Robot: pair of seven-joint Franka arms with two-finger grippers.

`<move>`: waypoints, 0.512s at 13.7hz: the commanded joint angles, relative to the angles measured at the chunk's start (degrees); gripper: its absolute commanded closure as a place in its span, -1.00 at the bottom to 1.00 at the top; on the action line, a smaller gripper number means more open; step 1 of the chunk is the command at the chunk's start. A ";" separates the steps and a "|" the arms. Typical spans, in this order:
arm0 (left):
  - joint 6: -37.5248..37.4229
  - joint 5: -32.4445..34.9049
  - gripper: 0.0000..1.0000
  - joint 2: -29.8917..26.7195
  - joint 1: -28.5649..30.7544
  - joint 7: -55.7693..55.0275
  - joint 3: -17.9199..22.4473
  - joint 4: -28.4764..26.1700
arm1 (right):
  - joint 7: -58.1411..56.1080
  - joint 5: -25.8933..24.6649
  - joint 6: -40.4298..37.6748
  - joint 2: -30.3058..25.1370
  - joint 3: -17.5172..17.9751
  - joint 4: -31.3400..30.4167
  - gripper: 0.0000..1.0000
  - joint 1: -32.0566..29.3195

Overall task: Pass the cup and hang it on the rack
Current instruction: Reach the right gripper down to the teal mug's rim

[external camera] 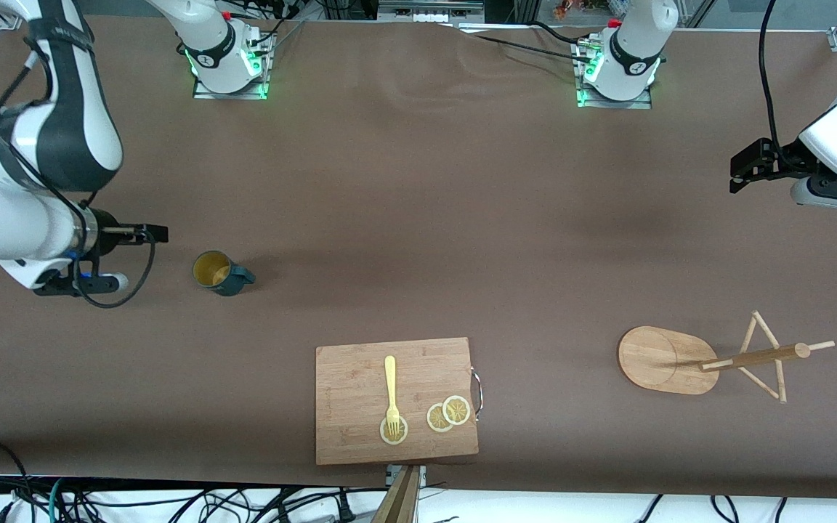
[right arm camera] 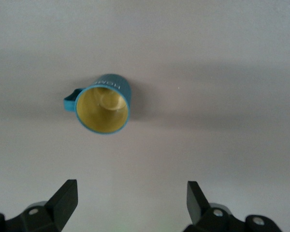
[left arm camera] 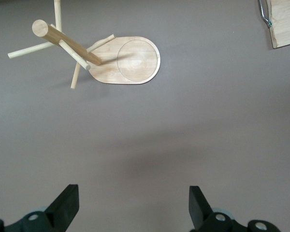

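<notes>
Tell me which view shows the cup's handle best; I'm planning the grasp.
The right wrist view: the cup fills more of it, with the handle jutting clear. The front view shows the cup small, its handle just a nub. The left wrist view misses it entirely.

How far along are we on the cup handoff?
Nothing is done yet. The cup stands on the table, untouched, and the rack has no cup on it. The right tool hangs open beside the cup; the left tool waits open. Pickup, pass and hanging remain.
</notes>
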 commanded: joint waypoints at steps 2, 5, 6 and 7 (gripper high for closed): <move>-0.47 0.90 -1.00 -0.67 0.18 -0.64 -0.33 -0.38 | 2.98 0.83 4.57 2.47 -0.05 -1.21 -1.00 -0.05; -0.47 0.90 -1.00 -0.67 0.18 -0.64 -0.33 -0.38 | 7.20 0.83 9.67 2.91 -0.05 -5.25 -1.00 1.35; -0.38 0.90 -1.00 -0.67 -0.08 -0.64 -0.33 -0.38 | 8.34 0.83 11.95 3.17 -0.05 -6.92 -1.00 1.62; -0.38 0.90 -1.00 -0.67 -0.26 -0.82 -0.33 -0.38 | 8.53 0.83 13.97 3.18 -0.05 -8.59 -1.00 1.62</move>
